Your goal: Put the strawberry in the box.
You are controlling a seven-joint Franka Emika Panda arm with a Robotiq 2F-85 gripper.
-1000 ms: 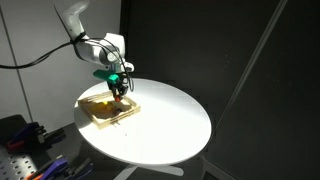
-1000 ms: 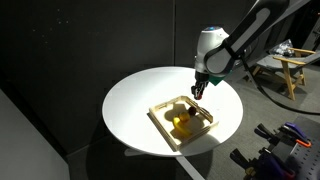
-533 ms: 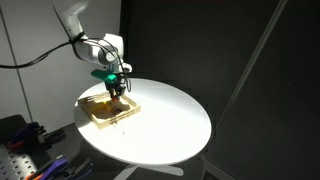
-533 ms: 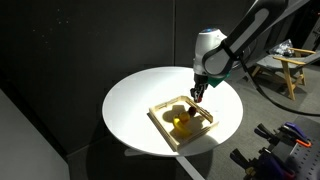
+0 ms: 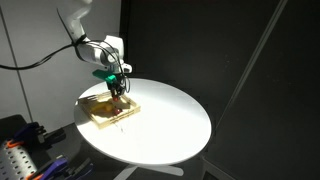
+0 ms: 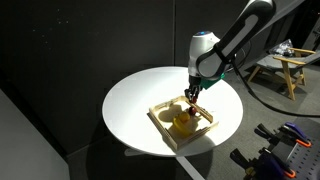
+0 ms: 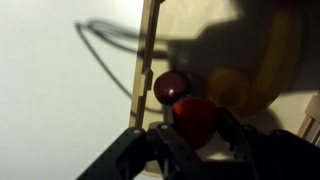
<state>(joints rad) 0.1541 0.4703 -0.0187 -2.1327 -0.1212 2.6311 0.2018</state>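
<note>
My gripper (image 7: 196,135) is shut on the strawberry (image 7: 195,120), a bright red roundish fruit held between the fingers. It hangs just above the box (image 7: 146,50), a shallow tan wooden tray, close inside its wall. In both exterior views the gripper (image 5: 118,90) (image 6: 192,96) points down over the far part of the box (image 5: 100,120) (image 6: 163,128). The strawberry is small but can be made out in the exterior views.
In the box lie a dark reddish-brown round item (image 7: 169,87) and yellow items (image 7: 229,88) (image 6: 182,123). The box stands on a round white table (image 5: 170,115) (image 6: 135,100). Dark curtains surround the table, with equipment at the picture edges.
The gripper with the strawberry has shifted a little further over the box and slightly lower. The box and its contents have not moved.
</note>
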